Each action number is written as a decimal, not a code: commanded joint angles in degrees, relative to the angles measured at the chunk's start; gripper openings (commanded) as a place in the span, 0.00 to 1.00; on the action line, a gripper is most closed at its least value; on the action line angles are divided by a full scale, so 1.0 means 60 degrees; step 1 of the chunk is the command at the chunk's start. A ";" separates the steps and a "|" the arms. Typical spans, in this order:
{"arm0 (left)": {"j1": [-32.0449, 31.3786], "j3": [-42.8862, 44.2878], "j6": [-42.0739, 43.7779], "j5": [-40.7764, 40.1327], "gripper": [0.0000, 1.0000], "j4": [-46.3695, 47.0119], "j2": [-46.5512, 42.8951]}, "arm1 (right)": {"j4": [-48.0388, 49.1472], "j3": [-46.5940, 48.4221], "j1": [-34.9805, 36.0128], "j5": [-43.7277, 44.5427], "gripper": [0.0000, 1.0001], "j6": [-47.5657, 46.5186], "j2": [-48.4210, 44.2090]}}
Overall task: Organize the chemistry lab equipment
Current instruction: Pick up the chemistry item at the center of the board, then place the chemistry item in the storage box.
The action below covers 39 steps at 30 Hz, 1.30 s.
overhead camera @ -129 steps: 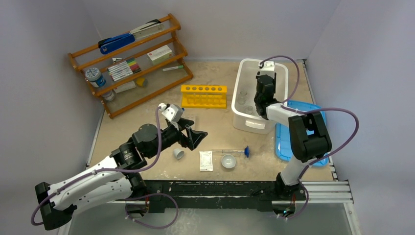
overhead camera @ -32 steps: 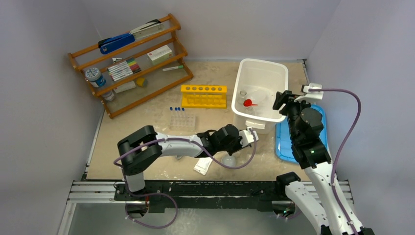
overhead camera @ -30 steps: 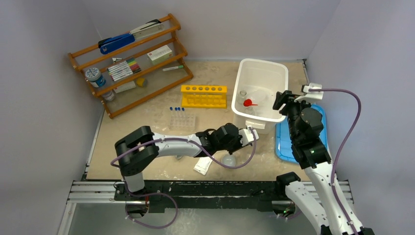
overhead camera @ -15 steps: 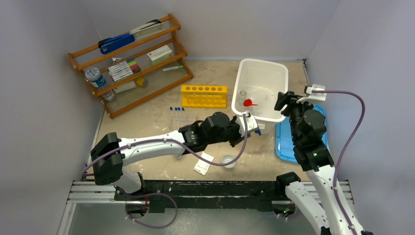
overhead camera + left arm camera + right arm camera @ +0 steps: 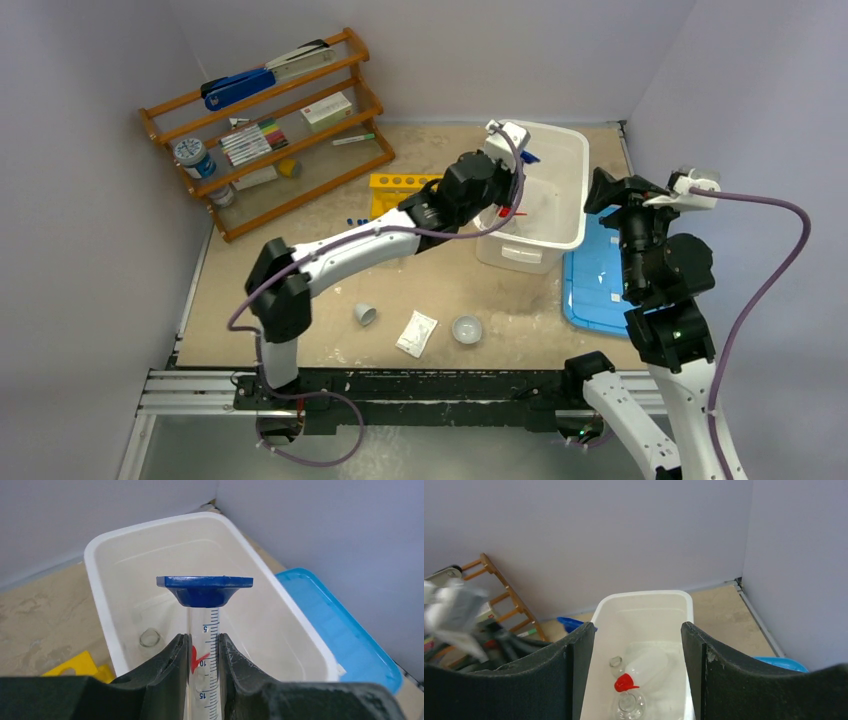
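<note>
My left gripper [image 5: 507,142] is shut on a clear graduated tube [image 5: 202,630] with a blue end [image 5: 204,586]. It holds the tube over the left part of the white bin [image 5: 575,190]. In the bin lie a white squeeze bottle [image 5: 646,665] with a red nozzle [image 5: 624,683], a round glass flask [image 5: 628,705] and a smaller flask [image 5: 149,637]. My right gripper [image 5: 636,630] is open and empty, raised to the right of the bin. The yellow rack [image 5: 395,185] stands left of the bin, partly behind the left arm.
A blue lid [image 5: 600,285] lies right of the bin, under the right arm. Near the front edge sit a small white cup [image 5: 366,314], a white packet [image 5: 417,332] and a round dish [image 5: 467,329]. The wooden shelf [image 5: 270,130] stands at the back left.
My left arm has risen from the front of the table and swung back over the bin, carrying the tube. My right arm has drawn up and to the right, away from the bin.
</note>
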 commanded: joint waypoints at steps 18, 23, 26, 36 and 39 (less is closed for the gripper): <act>0.0911 0.4879 -0.3835 -0.3165 0.14 -0.0796 0.5504 | -0.0476 -0.0042 -0.0014 0.0056 0.66 -0.0062 -0.0252; 0.1077 0.4973 -0.3705 -0.3197 0.14 -0.0822 0.5917 | -0.0501 -0.0044 -0.0018 0.0042 0.66 -0.0179 -0.0192; 0.1401 0.4701 -0.3868 -0.2289 0.14 -0.0525 0.6056 | -0.0514 -0.0106 -0.0018 0.0061 0.66 -0.0220 -0.0205; 0.1683 0.4325 -0.3874 -0.1473 0.19 -0.0403 0.6180 | -0.0316 -0.0248 -0.0016 -0.0118 0.66 -0.0052 -0.0093; 0.1683 0.4329 -0.3832 -0.1237 0.26 -0.0352 0.6091 | -0.0326 -0.0248 -0.0014 -0.0165 0.66 -0.0019 -0.0059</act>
